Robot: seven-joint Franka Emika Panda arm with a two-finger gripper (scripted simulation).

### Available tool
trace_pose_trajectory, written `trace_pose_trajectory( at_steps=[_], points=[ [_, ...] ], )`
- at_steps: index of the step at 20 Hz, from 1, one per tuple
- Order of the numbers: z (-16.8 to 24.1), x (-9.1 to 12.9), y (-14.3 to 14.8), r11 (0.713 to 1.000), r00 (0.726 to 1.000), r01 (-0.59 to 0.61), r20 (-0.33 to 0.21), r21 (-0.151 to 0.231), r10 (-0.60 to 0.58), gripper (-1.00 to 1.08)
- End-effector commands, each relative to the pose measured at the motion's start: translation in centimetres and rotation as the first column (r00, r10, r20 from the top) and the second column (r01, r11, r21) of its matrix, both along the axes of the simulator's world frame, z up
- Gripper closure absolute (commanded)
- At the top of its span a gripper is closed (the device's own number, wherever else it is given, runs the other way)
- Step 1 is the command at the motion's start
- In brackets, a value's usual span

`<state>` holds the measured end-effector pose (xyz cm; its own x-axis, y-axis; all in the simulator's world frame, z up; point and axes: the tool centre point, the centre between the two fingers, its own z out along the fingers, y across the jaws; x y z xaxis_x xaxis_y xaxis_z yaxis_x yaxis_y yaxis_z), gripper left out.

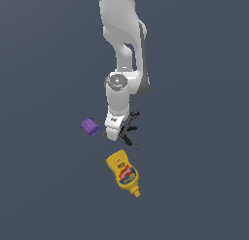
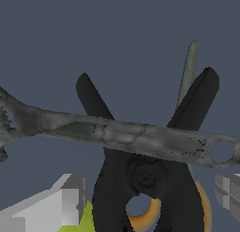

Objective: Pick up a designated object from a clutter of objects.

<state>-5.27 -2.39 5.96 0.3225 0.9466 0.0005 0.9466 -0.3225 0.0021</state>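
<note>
The designated object (image 2: 185, 113) is a chunky matte-black tool whose two thick arms spread in a V from a round pivot. In the exterior view it (image 1: 132, 122) pokes out at the gripper's right side. My gripper (image 2: 149, 196) is open, one finger (image 2: 61, 205) on each side of the tool's pivot end, and low over the clutter (image 1: 113, 133). A thin dark wrench-like tool (image 2: 122, 136) lies across the black arms. Orange-ringed scissors (image 2: 149, 218) sit beneath, their grey blade (image 2: 190, 69) sticking out. A yellow-green ball (image 2: 88, 219) shows by one finger.
A purple cylinder (image 1: 89, 127) lies just to the exterior view's left of the gripper. A yellow mustard bottle (image 1: 124, 173) with a red label lies on its side nearer the camera. The arm (image 1: 124, 49) rises straight above the clutter.
</note>
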Motion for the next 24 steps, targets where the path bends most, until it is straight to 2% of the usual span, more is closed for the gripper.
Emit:
trace_pose_trajectory(
  at_steps=[1, 8, 9, 24],
  points=[
    [-1.2, -0.1, 0.0, 1.0, 1.0, -0.001, -0.003, 0.0, 0.001, -0.92],
    [-2.4, -0.1, 0.0, 1.0, 1.0, -0.003, -0.003, 0.0, 0.003, -0.92],
    [-2.4, -0.1, 0.0, 1.0, 1.0, -0.003, -0.003, 0.0, 0.003, 1.08],
    [-1.6, 0.1, -0.2, 1.0, 1.0, -0.002, 0.003, -0.001, 0.002, 1.08]
  ],
)
